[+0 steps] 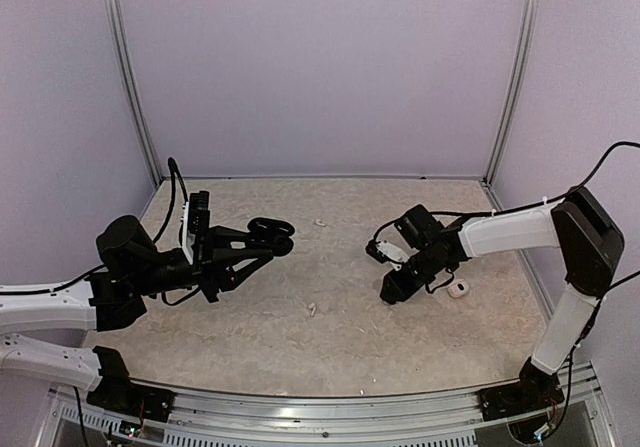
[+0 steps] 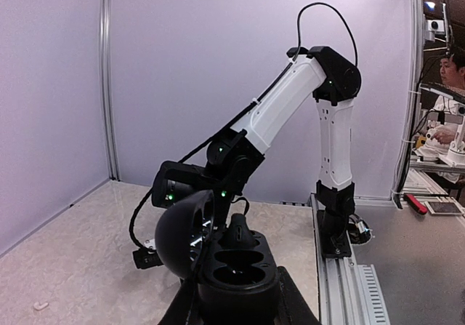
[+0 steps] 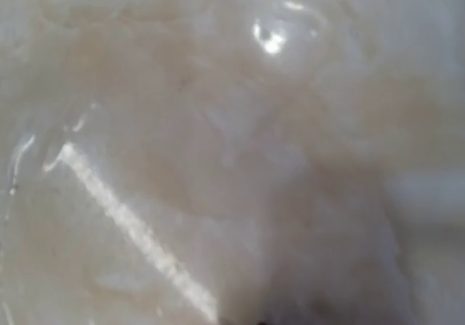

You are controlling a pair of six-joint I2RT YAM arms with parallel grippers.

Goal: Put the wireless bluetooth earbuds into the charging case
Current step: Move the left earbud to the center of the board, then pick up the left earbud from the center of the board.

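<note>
1. Case sits open and clear of the table, clamped between the closed fingers of the left tool, lid tipped aside and sockets exposed, apparently presented to receive buds.
2. Near socket looks empty. A dark shape in the far socket may be a black bud, but that is unclear.
3. Far white bud and near white bud lie loose on the table between the arms, apart from the case.
4. Right tool is down at the table, probably reaching for a bud. It is part open, but its wrist view is a blur, so any load cannot be told.
</note>
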